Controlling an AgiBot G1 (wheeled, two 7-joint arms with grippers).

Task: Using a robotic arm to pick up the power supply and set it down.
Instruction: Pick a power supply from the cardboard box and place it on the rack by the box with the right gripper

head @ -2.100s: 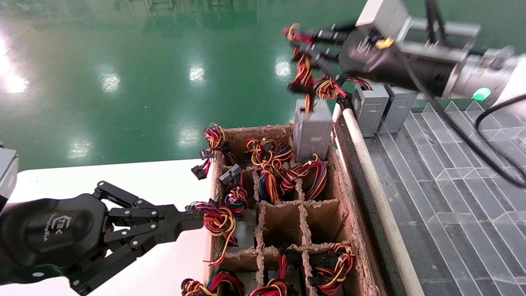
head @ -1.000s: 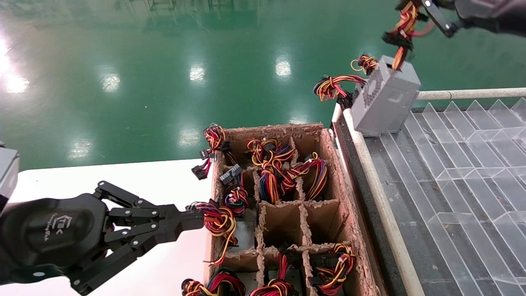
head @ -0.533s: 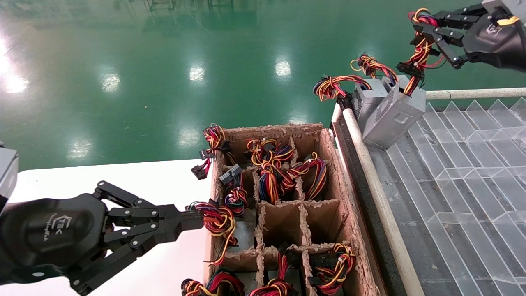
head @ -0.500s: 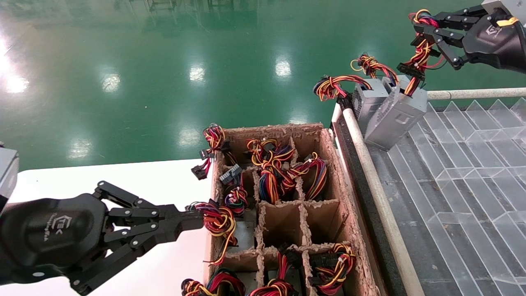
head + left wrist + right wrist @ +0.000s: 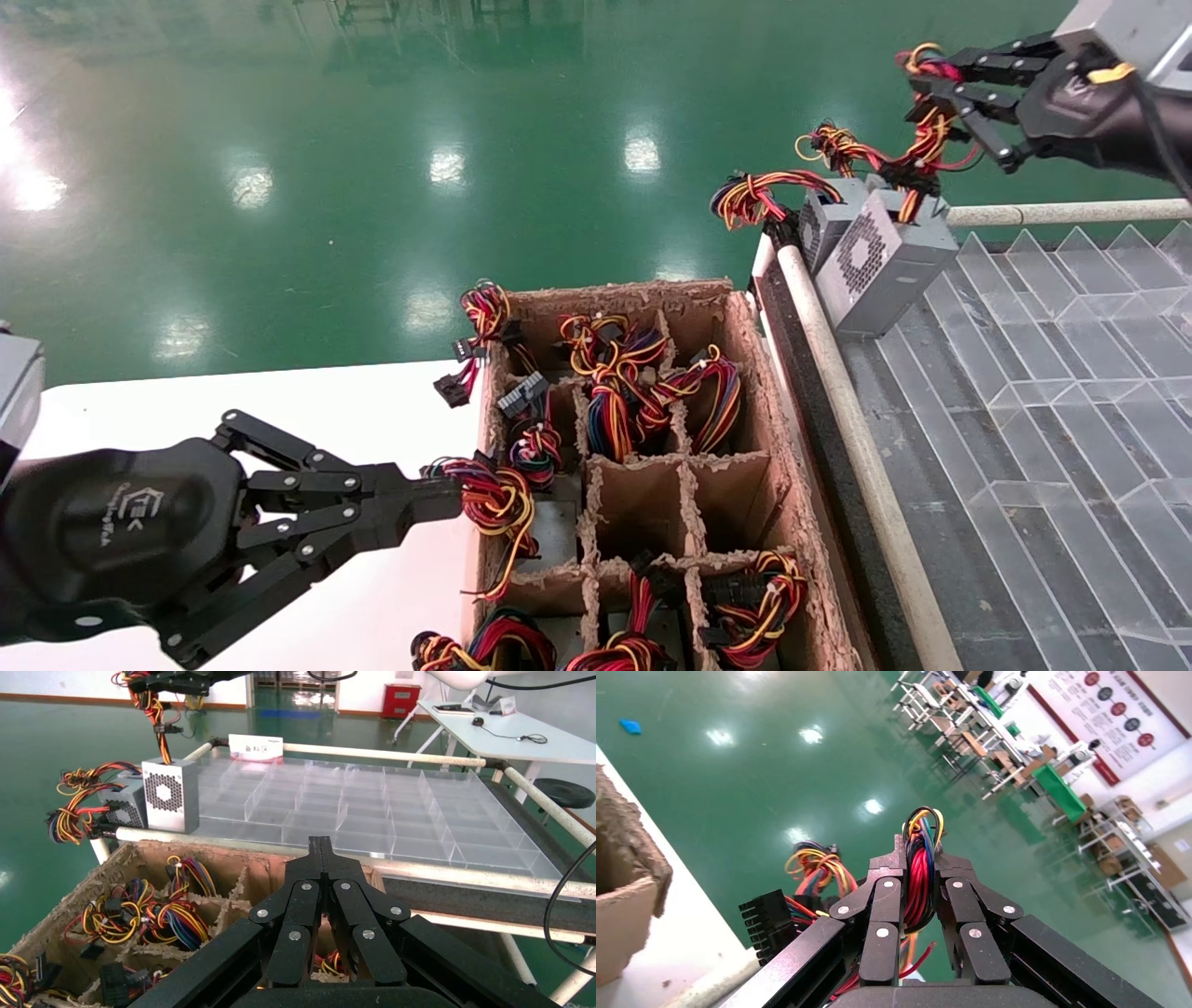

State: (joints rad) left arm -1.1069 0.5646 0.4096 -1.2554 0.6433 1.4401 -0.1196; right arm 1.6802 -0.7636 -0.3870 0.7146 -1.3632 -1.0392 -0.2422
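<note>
The power supply is a grey metal box with its perforated vent side turned toward me. It stands upright on the far left corner of the clear divided tray, and shows in the left wrist view as the power supply. Its mostly red wire bundle rises to my right gripper, which is shut on it just above the box. In the right wrist view the right gripper pinches the wires between both fingers. My left gripper is shut and empty beside the cardboard box, and shows as the left gripper in its own view.
A second grey box with a yellow-orange bundle stands just left of the power supply. A divided cardboard box holds several more units with coloured wires. A white rail separates it from the tray. The white table lies under my left arm.
My right gripper lifted the power supply by its wires out of the cardboard box, carried it right over the rail, and lowered it upright onto the tray corner. The left arm has not moved.
</note>
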